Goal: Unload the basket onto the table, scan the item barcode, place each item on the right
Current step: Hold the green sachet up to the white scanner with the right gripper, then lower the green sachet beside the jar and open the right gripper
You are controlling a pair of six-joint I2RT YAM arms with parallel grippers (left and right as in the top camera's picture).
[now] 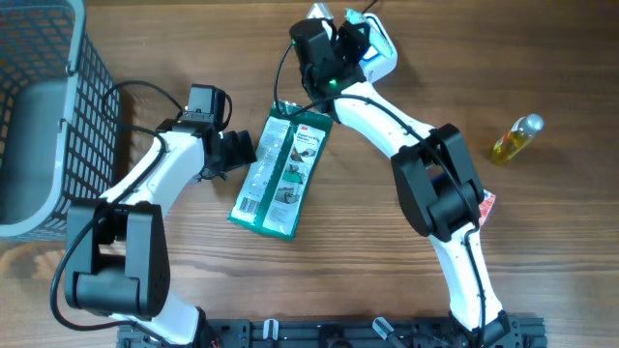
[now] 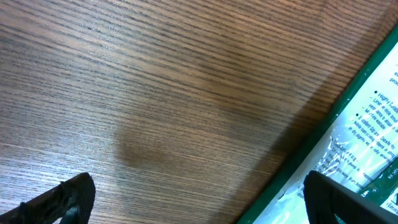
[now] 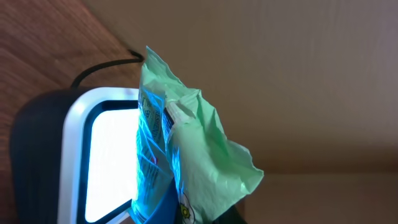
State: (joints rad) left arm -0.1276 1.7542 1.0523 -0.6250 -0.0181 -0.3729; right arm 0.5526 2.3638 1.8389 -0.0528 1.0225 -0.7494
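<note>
The scan itself is in hand: the right hand (image 1: pixel 356 41), closed tight on a pale green packet (image 3: pixel 186 143), holds it just before the lit scanner (image 3: pixel 74 124), while the left hand (image 1: pixel 240 150) gapes empty well away from the scanner; next, probably, the packet leaves the scanner to be set down on the table.

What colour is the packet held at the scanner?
Light green packet, best seen in right wrist view.

Basket (image 1: pixel 92 106) blocks the left edge; bare table (image 1: pixel 561 261) surrounds the bottle (image 1: pixel 515 138).

The table (image 1: pixel 193 39) is seen from above. It is shared, close-up, with the left wrist; the right seemingly faces sideways.
</note>
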